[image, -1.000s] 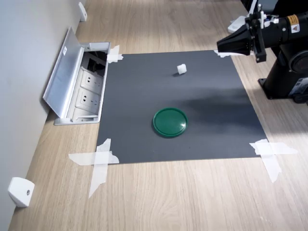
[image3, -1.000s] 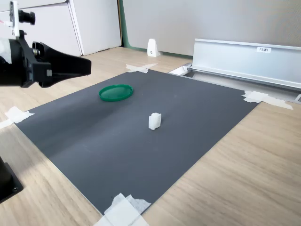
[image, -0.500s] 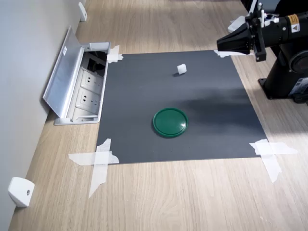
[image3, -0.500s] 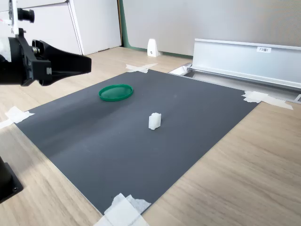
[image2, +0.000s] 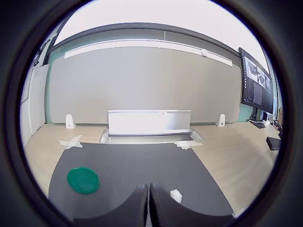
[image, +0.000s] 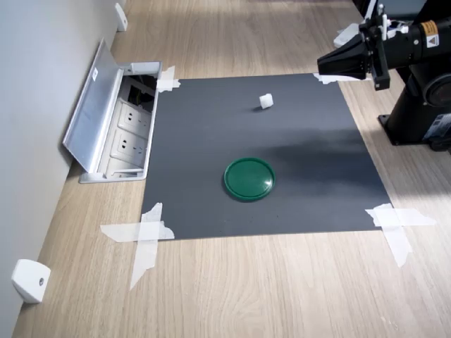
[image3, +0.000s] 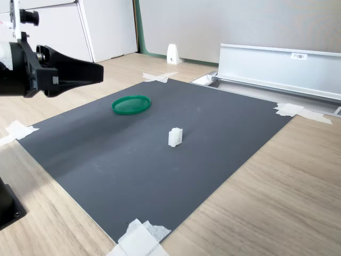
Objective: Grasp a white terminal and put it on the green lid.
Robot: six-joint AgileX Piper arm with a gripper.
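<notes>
A: Well, in the first exterior view the gripper (image: 321,67) hangs in the air over the dark mat's (image: 211,127) far right corner, jaws pinched together on nothing. The white terminal (image: 266,101) sits loose on the mat, well apart from the gripper, and the green lid (image: 249,178) lies flat nearer the mat's middle.

B: Why is the mat taped at the corners?

A: My guess is the tape strips (image: 144,234) keep it from sliding on the worktop (image: 268,289), and the dark surface makes a small white part easy to pick out.

B: And the wrist view?

A: The clenched fingers (image2: 139,203) meet in a thin seam, pointing level across the mat instead of down. The terminal (image2: 176,194) is just beside the fingers, the lid (image2: 83,180) off to the other side, with an opened silver socket box (image2: 149,122) by the wall behind.

B: So nothing is grasped yet?

A: No. In the second exterior view the gripper (image3: 100,72) is high at the second exterior view's left; the terminal (image3: 175,137) stands upright mid-mat and the lid (image3: 131,104) lies beyond it, bare. I judge the gripper must release its fingers and tilt down over the terminal first.
</notes>
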